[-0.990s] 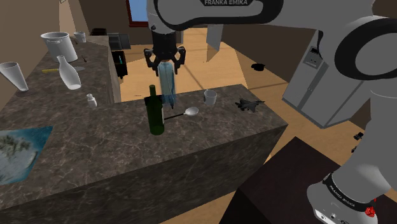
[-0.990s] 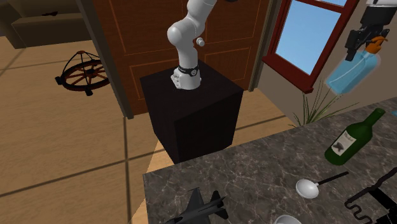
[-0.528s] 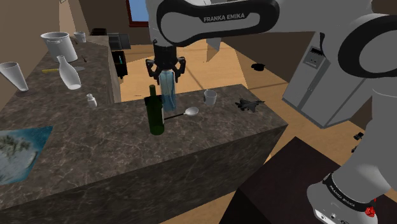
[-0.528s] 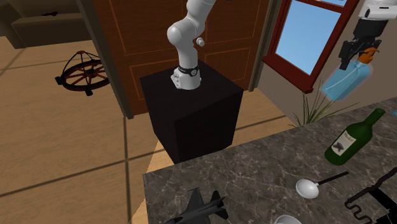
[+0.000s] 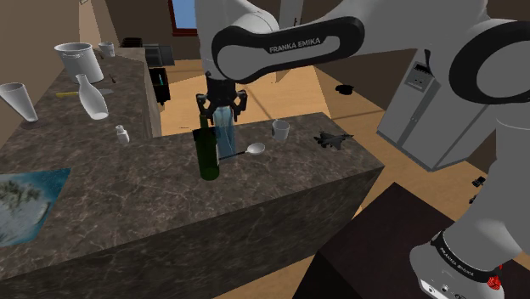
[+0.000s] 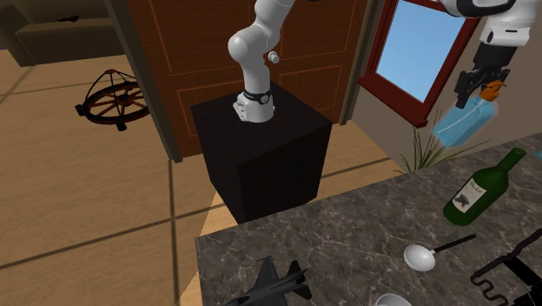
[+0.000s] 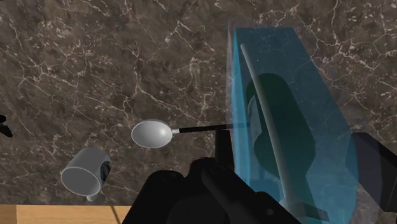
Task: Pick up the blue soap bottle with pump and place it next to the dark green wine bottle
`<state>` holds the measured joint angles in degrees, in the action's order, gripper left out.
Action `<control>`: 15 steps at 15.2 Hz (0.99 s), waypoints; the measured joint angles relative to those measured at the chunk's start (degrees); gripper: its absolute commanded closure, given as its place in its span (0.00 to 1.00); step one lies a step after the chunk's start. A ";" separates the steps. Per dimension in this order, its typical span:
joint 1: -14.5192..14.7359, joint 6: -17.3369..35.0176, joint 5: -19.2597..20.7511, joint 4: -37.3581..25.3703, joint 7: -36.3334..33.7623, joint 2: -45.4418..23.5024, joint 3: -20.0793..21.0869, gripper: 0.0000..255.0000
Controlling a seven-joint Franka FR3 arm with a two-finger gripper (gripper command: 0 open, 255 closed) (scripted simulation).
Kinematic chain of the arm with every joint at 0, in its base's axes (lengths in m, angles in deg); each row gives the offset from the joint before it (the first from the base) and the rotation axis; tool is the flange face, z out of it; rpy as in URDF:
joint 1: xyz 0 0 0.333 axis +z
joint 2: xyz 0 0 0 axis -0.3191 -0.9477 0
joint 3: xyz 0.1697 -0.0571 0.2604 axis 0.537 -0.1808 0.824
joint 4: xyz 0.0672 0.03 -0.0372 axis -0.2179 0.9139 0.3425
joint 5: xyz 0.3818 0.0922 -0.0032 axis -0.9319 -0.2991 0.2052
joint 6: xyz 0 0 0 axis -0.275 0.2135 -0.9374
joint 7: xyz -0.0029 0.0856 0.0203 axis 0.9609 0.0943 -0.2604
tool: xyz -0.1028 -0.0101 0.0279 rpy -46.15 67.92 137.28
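Observation:
The blue translucent soap bottle (image 5: 224, 129) hangs from its pump top in my gripper (image 5: 221, 105), which is shut on it. It hovers high above the dark marble counter (image 5: 280, 183), close beside the dark green wine bottle (image 5: 205, 154) on the side toward the shoulder view's right. In the second exterior view the tilted soap bottle (image 6: 459, 124) hangs under the gripper (image 6: 478, 85), above and a little left of the wine bottle (image 6: 481, 188). In the wrist view the soap bottle (image 7: 299, 137) sits between the fingers (image 7: 375, 162), with the wine bottle's dark shape showing through it.
A white spoon (image 5: 254, 149), a white cup (image 5: 280, 129) and a dark toy jet (image 5: 331, 139) lie on the counter right of the bottles. A white vase (image 5: 90, 97), bucket (image 5: 76, 60) and glass (image 5: 19, 100) stand on the far counter. The black stand (image 6: 261, 152) sits on the floor.
My gripper has come down with the soap bottle, lowering it toward the counter beside the wine bottle. Nothing else has moved.

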<state>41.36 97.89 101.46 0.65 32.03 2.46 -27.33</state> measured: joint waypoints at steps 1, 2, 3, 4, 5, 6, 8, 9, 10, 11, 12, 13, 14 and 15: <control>-0.09 0.88 0.07 0.78 -0.10 -0.10 -0.04 1.00; -0.13 1.59 0.13 1.59 -0.27 -0.04 -0.06 1.00; -0.15 2.24 0.21 1.91 -0.36 -0.36 -0.11 1.00; -0.11 2.81 0.31 2.16 -0.53 -0.70 -0.15 1.00; -0.16 3.45 0.37 2.79 -0.64 -0.73 -0.17 1.00; -0.17 4.09 0.44 3.32 -0.79 -0.84 -0.20 1.00; -0.16 5.32 0.62 4.15 -1.07 -1.27 -0.27 1.00; -0.14 5.86 0.72 4.36 -1.20 -1.62 -0.33 1.00; -0.14 6.53 0.81 4.90 -1.37 -1.77 -0.36 1.00; -0.19 7.24 0.91 5.35 -1.46 -2.03 -0.42 1.00; -0.27 8.00 0.99 6.08 -1.58 -2.07 -0.47 1.00; -0.27 8.51 1.08 6.22 -1.67 -2.44 -0.53 1.00; -0.27 9.14 1.17 6.72 -1.82 -2.59 -0.57 1.00; -0.20 9.70 1.29 6.94 -2.03 -2.94 -0.62 1.00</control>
<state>41.16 107.59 102.75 7.59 30.00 -0.49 -27.94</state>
